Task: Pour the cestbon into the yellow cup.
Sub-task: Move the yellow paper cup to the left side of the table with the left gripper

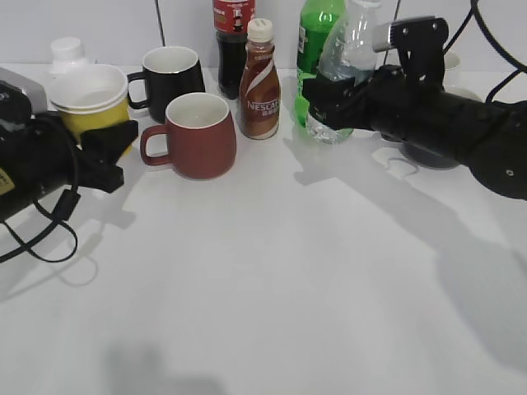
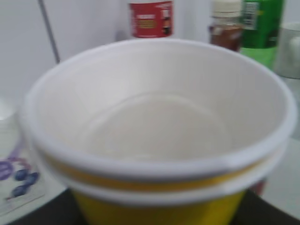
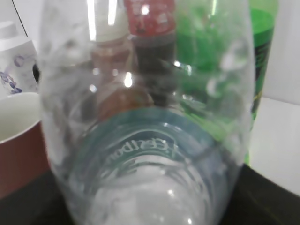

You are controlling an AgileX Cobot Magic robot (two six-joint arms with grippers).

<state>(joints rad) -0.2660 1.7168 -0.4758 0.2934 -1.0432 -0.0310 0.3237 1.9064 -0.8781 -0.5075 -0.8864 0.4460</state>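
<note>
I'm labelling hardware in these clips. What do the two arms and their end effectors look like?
Both arms are matte black. The left arm has a loose black cable looping below it and a small yellow marking. The right arm is a thick black tube with a boxy black-and-silver camera unit on top and a black cable arching behind. Both end effectors are blocky and black.

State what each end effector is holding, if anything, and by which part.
Left end effector: the yellow cup, by its lower body. Right end effector: the cestbon, around its lower body.

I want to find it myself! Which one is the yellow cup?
Look at the left end of the white table, where the left tool is. The yellow cup sits there, beside the dark red mug. Unlike the mugs, it has no handle and a white rolled rim.
</note>
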